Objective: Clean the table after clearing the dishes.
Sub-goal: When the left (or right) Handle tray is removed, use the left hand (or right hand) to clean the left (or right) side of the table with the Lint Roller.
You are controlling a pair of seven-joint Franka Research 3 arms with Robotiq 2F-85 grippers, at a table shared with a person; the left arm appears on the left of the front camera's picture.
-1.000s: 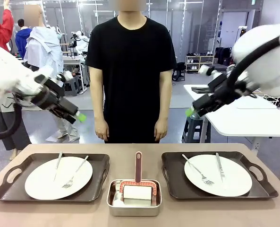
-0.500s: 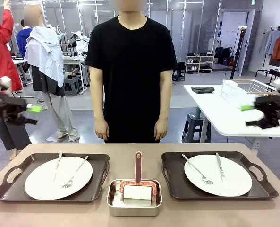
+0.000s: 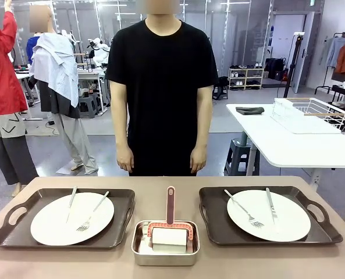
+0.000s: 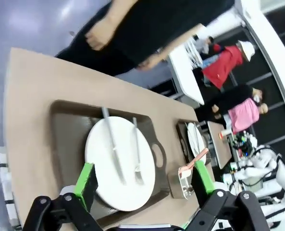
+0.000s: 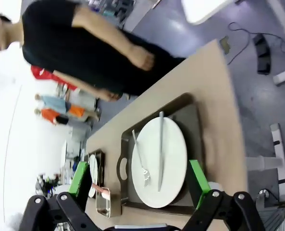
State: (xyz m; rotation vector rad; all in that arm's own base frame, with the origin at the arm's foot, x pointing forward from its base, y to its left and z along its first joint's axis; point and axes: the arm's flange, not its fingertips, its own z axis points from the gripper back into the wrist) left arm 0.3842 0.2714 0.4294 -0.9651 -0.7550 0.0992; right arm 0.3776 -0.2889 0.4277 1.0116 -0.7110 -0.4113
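Dishes: left plate (image 3: 72, 218) and right plate (image 3: 269, 215), cutlery aboard, on dark trays (image 3: 121, 203) toward the table's (image 3: 166, 181) far edge; left pincer (image 4: 144, 179) and right pincer (image 5: 138, 179) apart, empty, raised clear; I'd grip tray handles (image 3: 315, 208) squarely and lift level.

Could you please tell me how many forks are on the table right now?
2. The left fork lies on the left plate, the right fork on the right plate. None appears hidden.
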